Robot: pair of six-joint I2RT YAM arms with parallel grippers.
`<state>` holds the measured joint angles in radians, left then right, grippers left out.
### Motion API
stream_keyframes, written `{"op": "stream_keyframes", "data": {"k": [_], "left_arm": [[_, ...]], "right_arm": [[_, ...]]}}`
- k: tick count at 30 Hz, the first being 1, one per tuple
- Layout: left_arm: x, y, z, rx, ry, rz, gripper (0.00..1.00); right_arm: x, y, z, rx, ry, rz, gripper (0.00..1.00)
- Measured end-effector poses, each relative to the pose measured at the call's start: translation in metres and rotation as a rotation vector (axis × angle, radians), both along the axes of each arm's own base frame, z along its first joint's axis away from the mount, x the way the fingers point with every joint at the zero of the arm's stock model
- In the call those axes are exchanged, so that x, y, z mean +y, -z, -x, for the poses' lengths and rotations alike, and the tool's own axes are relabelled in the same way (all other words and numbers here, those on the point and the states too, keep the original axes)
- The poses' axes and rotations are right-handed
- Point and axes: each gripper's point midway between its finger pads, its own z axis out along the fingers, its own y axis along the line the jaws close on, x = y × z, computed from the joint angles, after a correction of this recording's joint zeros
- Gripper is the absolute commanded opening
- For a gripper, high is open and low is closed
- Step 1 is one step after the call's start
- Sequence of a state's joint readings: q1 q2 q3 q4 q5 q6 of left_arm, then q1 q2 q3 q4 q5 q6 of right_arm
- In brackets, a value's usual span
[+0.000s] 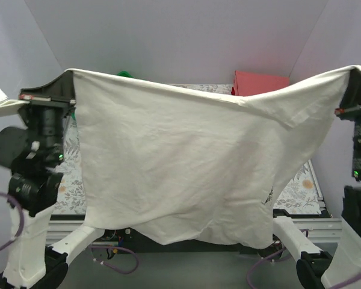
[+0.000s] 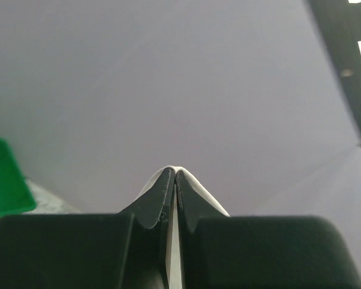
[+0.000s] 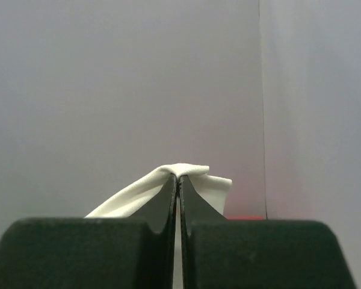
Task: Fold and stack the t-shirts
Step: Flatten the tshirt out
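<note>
Here the white t-shirt hangs spread like a curtain across the middle of the top view, held up by its two upper corners. The left gripper is pinched tight on a fold of the white cloth, which peeks out just past the tips in the centre of the left wrist view; in the top view that corner sits at the upper left of the frame. The right gripper is likewise clamped on a bunched white edge, at the upper right of the top view. The shirt's top edge sags between the two corners, and its lower edge droops toward the bottom centre, hiding most of the floral-patterned table. Above the sag, right of centre near the top, a folded red t-shirt shows behind the cloth. A piece of the green tray appears at the left edge of the left wrist view
</note>
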<state>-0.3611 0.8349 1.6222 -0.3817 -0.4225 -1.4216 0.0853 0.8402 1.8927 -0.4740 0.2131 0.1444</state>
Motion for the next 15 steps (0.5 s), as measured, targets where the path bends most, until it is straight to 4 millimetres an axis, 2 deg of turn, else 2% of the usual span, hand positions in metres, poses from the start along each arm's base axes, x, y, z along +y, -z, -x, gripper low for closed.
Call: {"op": "stream_keyframes", "data": {"k": [2, 3, 4, 5, 6, 7, 8, 9, 11, 12, 15], "left_arm": [[-0.006, 0.041, -0.047, 0.12, -0.063, -0.023, 0.0], [-0.008, 0.065, -0.073, 0.191, -0.103, -0.038, 0.0], [-0.012, 0.101, -0.107, 0.283, -0.153, -0.065, 0.0], [-0.014, 0.127, -0.127, 0.347, -0.182, -0.088, 0.0], [-0.017, 0.159, -0.151, 0.424, -0.215, -0.119, 0.0], [-0.022, 0.198, -0.176, 0.51, -0.24, -0.159, 0.0], [-0.024, 0.235, -0.196, 0.588, -0.258, -0.197, 0.0], [-0.026, 0.272, -0.212, 0.667, -0.271, -0.235, 0.0], [-0.026, 0.345, -0.234, 0.815, -0.288, -0.306, 0.0], [-0.024, 0.37, -0.239, 0.864, -0.294, -0.331, 0.0], [-0.019, 0.437, -0.25, 0.975, -0.292, -0.391, 0.0]], "right_arm": [[0.004, 0.03, -0.053, 0.105, 0.003, 0.015, 0.01], [0.006, 0.052, -0.081, 0.173, 0.004, 0.023, 0.01], [0.009, 0.074, -0.11, 0.24, 0.004, 0.029, 0.01], [0.011, 0.1, -0.139, 0.312, 0.004, 0.035, 0.01], [0.015, 0.138, -0.176, 0.408, 0.0, 0.044, 0.01], [0.017, 0.162, -0.194, 0.468, -0.001, 0.05, 0.01], [0.02, 0.205, -0.223, 0.575, -0.007, 0.057, 0.01], [0.023, 0.242, -0.244, 0.665, -0.013, 0.064, 0.01], [0.03, 0.318, -0.275, 0.846, -0.036, 0.074, 0.01], [0.033, 0.35, -0.284, 0.922, -0.048, 0.078, 0.01], [0.042, 0.415, -0.3, 1.075, -0.094, 0.083, 0.01]]}}
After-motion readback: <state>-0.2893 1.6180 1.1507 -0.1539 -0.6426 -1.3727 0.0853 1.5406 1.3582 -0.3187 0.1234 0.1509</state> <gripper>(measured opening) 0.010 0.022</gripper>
